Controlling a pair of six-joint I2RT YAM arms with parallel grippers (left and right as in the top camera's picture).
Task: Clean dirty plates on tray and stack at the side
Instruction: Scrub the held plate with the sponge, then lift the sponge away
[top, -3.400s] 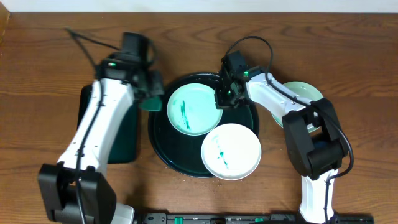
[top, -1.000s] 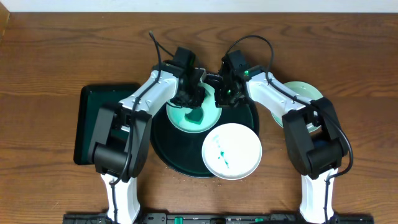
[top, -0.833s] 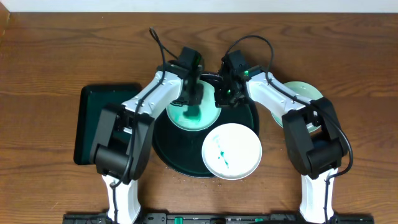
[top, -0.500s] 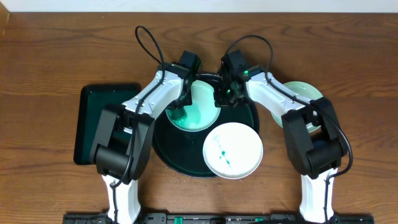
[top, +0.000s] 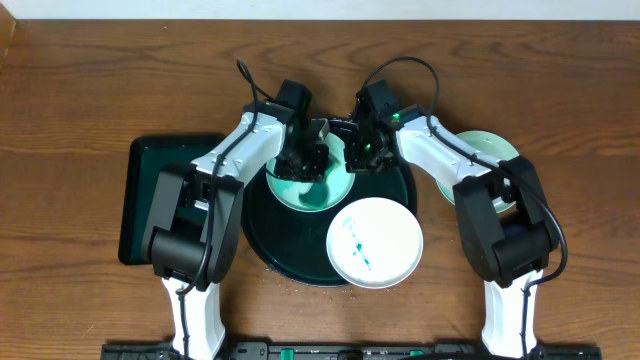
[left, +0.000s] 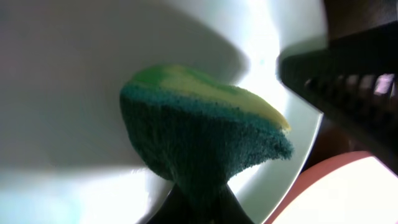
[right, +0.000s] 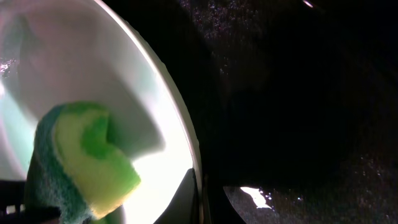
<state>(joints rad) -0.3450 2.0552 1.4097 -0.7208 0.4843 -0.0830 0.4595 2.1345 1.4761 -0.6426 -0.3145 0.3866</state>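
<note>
The left pincer (top: 305, 160) pinches a sponge (left: 199, 143), which presses on the mint plate (top: 310, 195) at the back of the round tray (top: 262, 235). The right pincer (top: 360, 155) is closed on that plate's right rim. A white plate (top: 385, 235) with a green smear lies front right in the tray. Another plate (top: 490, 148) rests on the surface (top: 80, 90), right of the tray.

Colour reference
Sponge (left: 205, 143) is showing yellow-green over dark teal; front plate (top: 373, 243) is carrying green smears on white; tray (top: 262, 240) is gleaming green-black.
</note>
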